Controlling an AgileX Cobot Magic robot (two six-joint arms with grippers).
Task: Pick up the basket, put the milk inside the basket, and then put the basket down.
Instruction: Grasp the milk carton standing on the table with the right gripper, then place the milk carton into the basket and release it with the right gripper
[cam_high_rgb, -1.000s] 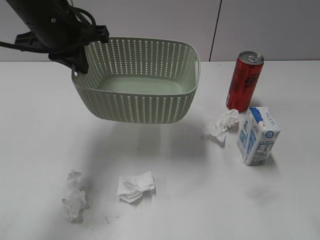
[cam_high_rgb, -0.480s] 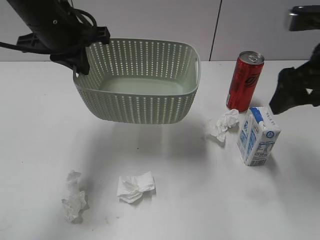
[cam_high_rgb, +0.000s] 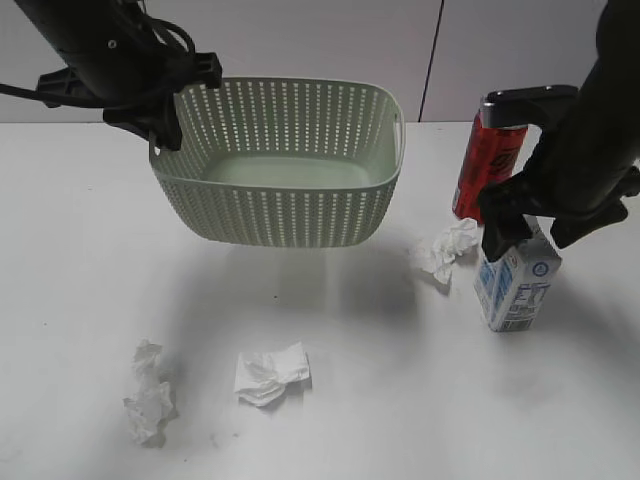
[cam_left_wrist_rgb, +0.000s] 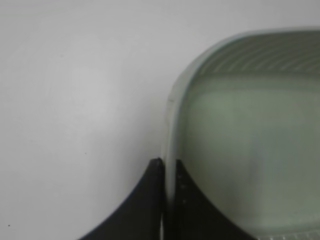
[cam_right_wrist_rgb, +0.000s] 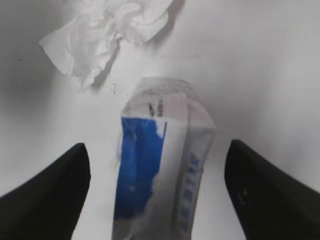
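The pale green basket hangs in the air above the table, level. My left gripper is shut on its left rim; the left wrist view shows the fingers pinching the basket's thin wall. The white and blue milk carton stands upright on the table at the right. My right gripper is open just above it, a finger on each side of its top. In the right wrist view the milk sits between the wide-open fingers, untouched.
A tall red can stands just behind the milk, partly hidden by my right arm. A crumpled tissue lies left of the milk, also in the right wrist view. Two more tissues lie at the front left.
My right arm has come in from the right edge and dropped over the milk carton. The basket, held by my left gripper, has stayed almost where it was.
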